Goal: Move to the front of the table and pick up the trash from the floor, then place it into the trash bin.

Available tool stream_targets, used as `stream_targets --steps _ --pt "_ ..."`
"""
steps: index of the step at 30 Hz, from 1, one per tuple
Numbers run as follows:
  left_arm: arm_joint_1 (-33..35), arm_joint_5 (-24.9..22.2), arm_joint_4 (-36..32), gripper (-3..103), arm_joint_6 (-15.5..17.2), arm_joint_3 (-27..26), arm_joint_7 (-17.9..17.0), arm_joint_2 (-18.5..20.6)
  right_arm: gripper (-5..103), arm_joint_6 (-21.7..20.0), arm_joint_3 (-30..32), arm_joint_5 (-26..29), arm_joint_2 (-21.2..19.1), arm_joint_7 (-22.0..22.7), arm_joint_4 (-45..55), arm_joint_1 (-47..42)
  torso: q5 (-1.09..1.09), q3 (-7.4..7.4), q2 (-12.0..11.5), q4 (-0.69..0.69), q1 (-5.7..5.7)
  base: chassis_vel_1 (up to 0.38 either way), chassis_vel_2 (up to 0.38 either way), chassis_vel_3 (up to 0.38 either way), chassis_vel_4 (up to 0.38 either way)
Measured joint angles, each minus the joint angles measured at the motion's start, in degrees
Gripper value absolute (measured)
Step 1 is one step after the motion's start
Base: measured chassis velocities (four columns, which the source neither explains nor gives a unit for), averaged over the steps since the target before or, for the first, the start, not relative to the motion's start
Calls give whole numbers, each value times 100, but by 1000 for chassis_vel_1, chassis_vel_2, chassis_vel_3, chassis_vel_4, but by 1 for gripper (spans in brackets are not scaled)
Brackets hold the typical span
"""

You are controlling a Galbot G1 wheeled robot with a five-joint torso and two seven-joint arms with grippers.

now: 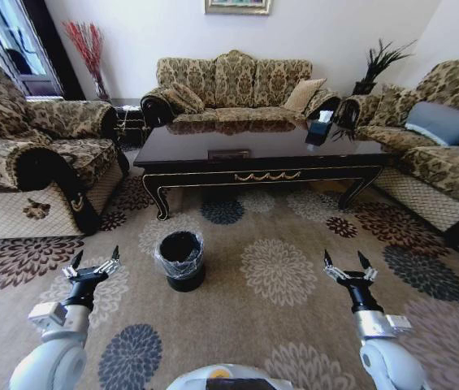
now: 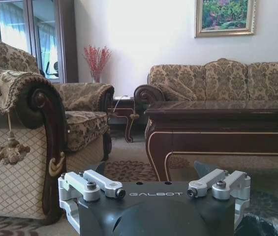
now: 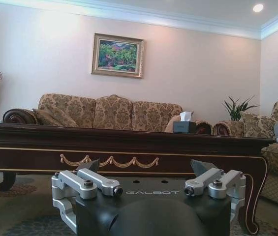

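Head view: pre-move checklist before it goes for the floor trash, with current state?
1. Robot faces the coffee table front: ok, gold-ornament apron straight ahead.
2. Trash bin located: ok, upright on the carpet before the table, liner over its rim.
3. Left pincer free: ok, open, holds nothing, above the carpet left of the bin.
4. Right pincer free: ok, open, holds nothing, right of the bin.
5. Trash located on the floor: cannot tell, no litter made out on the patterned carpet.

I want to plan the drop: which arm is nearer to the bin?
Left. The left gripper hovers open beside the bin; the right gripper, also open, is farther across the carpet.
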Motion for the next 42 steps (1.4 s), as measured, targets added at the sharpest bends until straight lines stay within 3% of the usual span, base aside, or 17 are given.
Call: stream_targets --steps 23,32,42 --pt "271 -5 -78 100 -136 -81 -22 -121 100 249 -81 -123 185 -114 53 -173 1 -2 0 -1 -1 228 -256 -228 260" --pt "348 21 -173 100 -129 -50 -31 -174 100 551 -53 -24 242 -406 48 -179 -1 -4 1 0 -4 324 -302 -312 318" --pt "369 43 -231 100 -117 -2 -34 -202 100 599 -36 -21 352 -461 106 -224 0 2 0 0 1 18 -17 -14 19"
